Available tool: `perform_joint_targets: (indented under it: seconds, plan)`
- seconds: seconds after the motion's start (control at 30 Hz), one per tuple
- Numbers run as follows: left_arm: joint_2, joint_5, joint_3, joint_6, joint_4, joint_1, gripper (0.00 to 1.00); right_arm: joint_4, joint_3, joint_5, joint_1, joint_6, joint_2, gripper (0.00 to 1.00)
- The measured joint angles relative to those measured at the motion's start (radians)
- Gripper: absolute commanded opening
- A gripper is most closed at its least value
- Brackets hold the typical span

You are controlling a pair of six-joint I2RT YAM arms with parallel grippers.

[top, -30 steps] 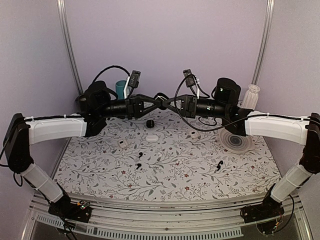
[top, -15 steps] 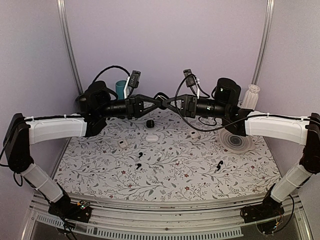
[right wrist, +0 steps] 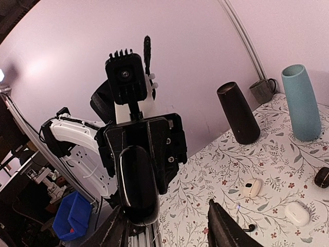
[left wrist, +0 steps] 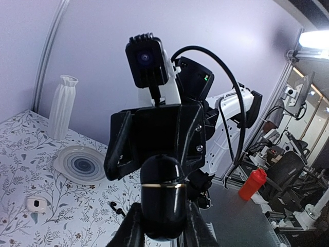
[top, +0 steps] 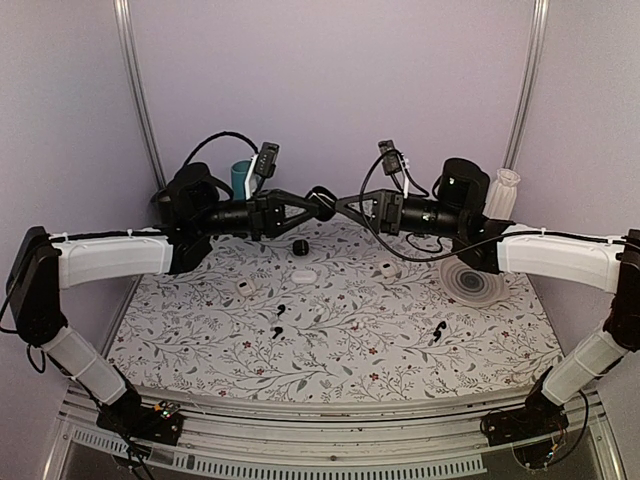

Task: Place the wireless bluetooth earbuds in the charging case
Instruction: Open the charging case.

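- Standing at the far left corner of the counter (top: 350, 365), a teal cup (top: 241, 178) shows just behind the left arm.
- Left of centre on the flowered cloth lies a small white case (top: 245, 288).
- A little to its right, the wireless bluetooth earbuds (top: 281, 309) lie loose on the counter, one slightly nearer the arm bases than the other. Both are well apart from the charging case (left wrist: 163, 198).
- The left fingers (left wrist: 131, 231) pinch that glossy black case by its two sides and hold it in the air above the far middle of the counter. A thin bright line runs across its rounded body.
- Beneath the raised case, a small dark round thing (top: 299, 246) and a second white case (top: 304, 275) rest on the cloth.
- The right fingers (right wrist: 218, 226) face the left ones tip to tip and are spread apart. In the right wrist view the case stands close by one finger with a wide gap to the other. I cannot tell whether that near finger touches it.
- Further right lie a third white case (top: 390, 269) and a pair of black earbuds close together.
- A ringed plate (top: 472, 282) and a white ribbed vase (top: 505, 192) sit at the far right.
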Motion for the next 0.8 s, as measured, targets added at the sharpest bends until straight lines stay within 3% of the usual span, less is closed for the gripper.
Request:
perform_joint_targets:
  seconds: [0.47, 0.8]
  plan:
    - [-0.003, 0.078, -0.011, 0.001, 0.009, 0.002, 0.00, -0.027, 0.000, 0.037, -0.015, 0.000, 0.000, 0.59]
    - [-0.005, 0.043, -0.026, 0.022, 0.008, 0.003, 0.00, -0.077, 0.000, 0.055, -0.015, -0.026, -0.014, 0.63]
